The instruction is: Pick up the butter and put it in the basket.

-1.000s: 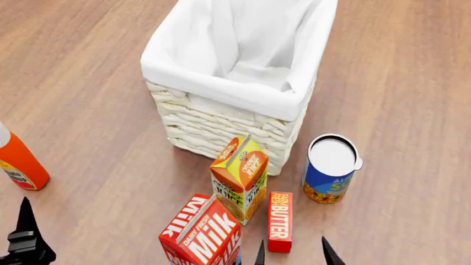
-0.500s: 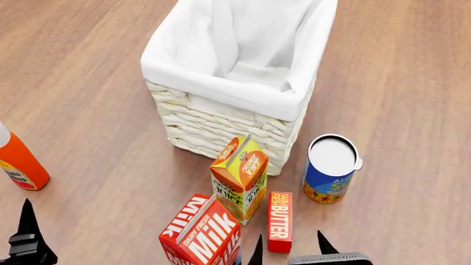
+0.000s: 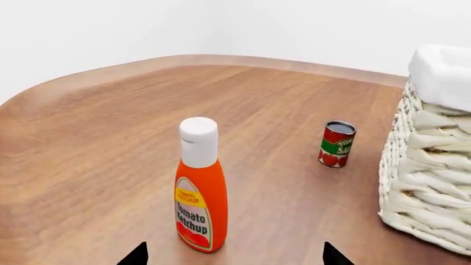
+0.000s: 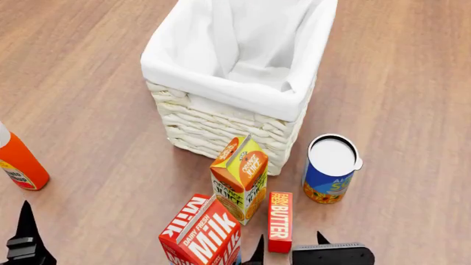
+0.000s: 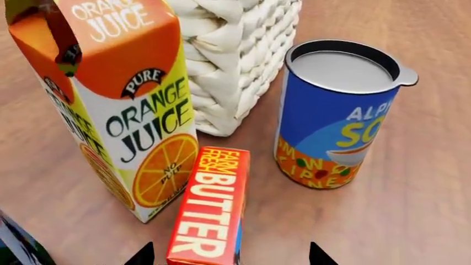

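Observation:
The butter (image 4: 279, 221), a slim red box with white lettering, lies flat on the wooden table in front of the large white-lined wicker basket (image 4: 220, 127). My right gripper (image 4: 289, 245) is open at the near end of the butter, one fingertip on each side of it and not touching. In the right wrist view the butter (image 5: 209, 212) lies between the open tips of the right gripper (image 5: 229, 255), with the basket (image 5: 235, 49) behind. My left gripper (image 4: 27, 232) is open and empty at the near left; the left wrist view shows it (image 3: 233, 256) facing the ketchup.
An orange juice carton (image 4: 239, 176) stands just left of the butter, close to the right gripper's left finger. A milk carton (image 4: 202, 232) stands nearer left. A blue soup can (image 4: 331, 168) stands at the right. A ketchup bottle (image 4: 19, 160) and a tomato sauce can (image 3: 337, 143) stand at the left.
My right gripper has moved forward round the butter's near end; its body now shows at the bottom edge of the head view. The left gripper has sunk slightly.

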Tool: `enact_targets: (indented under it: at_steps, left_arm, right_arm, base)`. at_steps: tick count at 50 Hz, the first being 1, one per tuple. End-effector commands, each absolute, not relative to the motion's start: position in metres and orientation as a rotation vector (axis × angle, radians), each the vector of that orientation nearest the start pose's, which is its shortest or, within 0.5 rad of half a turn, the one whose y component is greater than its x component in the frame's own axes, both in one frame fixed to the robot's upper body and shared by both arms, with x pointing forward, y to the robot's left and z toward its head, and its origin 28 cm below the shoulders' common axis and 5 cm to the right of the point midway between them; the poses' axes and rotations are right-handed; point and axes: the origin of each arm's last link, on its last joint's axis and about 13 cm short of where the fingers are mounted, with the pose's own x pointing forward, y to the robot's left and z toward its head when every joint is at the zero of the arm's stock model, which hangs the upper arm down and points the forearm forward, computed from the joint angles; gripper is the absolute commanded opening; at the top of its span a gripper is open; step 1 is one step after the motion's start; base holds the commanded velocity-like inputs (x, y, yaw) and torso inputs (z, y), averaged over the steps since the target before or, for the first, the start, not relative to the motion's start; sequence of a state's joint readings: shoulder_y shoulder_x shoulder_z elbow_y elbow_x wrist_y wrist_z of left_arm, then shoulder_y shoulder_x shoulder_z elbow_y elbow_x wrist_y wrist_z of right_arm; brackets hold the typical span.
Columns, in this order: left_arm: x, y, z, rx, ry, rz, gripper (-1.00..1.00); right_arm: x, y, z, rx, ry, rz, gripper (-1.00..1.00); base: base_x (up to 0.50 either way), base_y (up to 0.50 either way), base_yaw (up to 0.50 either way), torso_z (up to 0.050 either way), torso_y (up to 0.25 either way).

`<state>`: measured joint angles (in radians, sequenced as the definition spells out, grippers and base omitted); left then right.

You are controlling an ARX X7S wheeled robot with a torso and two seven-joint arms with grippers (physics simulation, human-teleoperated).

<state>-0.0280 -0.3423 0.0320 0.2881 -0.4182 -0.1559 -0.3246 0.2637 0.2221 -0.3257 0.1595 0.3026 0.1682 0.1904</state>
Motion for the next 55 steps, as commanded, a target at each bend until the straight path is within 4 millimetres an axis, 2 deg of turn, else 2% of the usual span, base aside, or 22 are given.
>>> enact_targets:
  at_steps: [1,23,47,48,55]
  left_arm:
    - [0.2133,0.2576,0.0786,-0.088,-0.117,0.178,1.00]
    - [0.2095,0.2550,0.0797,-0.087,-0.119,0.174,1.00]
    - [0.2053,0.2545,0.0831,-0.096,-0.123,0.171,1.00]
    - [0.2051,0.2545,0.0833,-0.097,-0.124,0.171,1.00]
    - [0.2045,0.2545,0.0835,-0.097,-0.124,0.171,1.00]
  right_arm:
    - [0.2623,-0.0957,0.0248,-0.018,0.181,0.084,1.00]
    - [0.2667,-0.0957,0.0341,-0.048,0.198,0.092,1.00]
    - [0.2703,-0.0945,0.0320,-0.052,0.216,0.105,1.00]
    - [0.2700,-0.0942,0.0321,-0.052,0.211,0.109,-1.00]
    - [0.2693,-0.0941,0.0323,-0.055,0.205,0.113,-1.00]
  base:
    - [0.00,0.00,0.00,0.000,0.000]
    - [0.00,0.00,0.00,0.000,0.000]
    - [0.00,0.00,0.00,0.000,0.000]
    - [0.00,0.00,0.00,0.000,0.000]
    - [0.00,0.00,0.00,0.000,0.000]
